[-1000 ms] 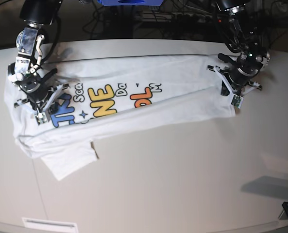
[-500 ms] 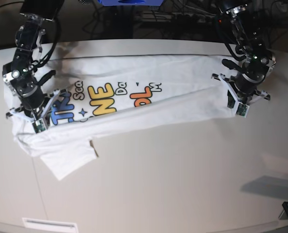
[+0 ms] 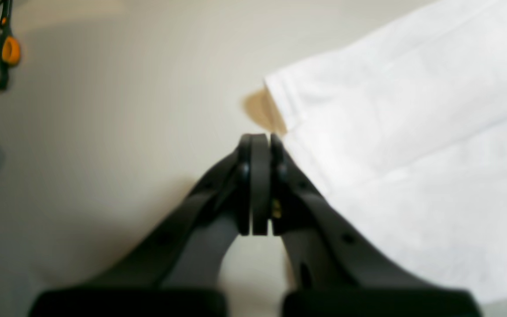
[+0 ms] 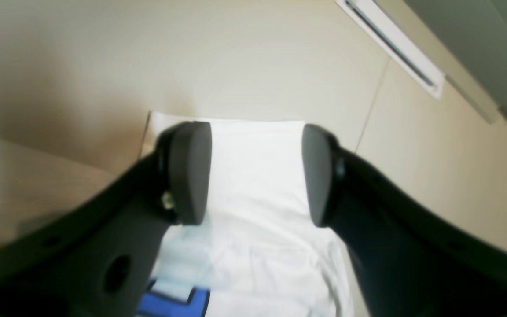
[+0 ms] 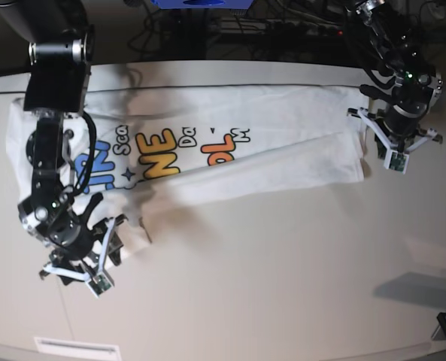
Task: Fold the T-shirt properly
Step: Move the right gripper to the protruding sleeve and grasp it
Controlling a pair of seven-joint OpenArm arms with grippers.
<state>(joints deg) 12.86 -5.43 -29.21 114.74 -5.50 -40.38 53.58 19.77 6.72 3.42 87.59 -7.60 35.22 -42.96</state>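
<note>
Right gripper (image 5: pixel 83 263), jaws apart, over T-shirt (image 5: pixel 230 143) sleeve edge at table (image 5: pixel 283 271) front-left. Best lowered squarely, both layers pinched. White shirt partly folded lengthwise across table. Left gripper (image 5: pixel 394 143) pressed together, empty, beside hem (image 3: pixel 280 105); needs reopening before gripping.

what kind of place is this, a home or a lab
Likely a robotics lab: a large pale table with cables bunched behind it, orange-handled scissors on it, and a T-shirt laid out for folding.
</note>
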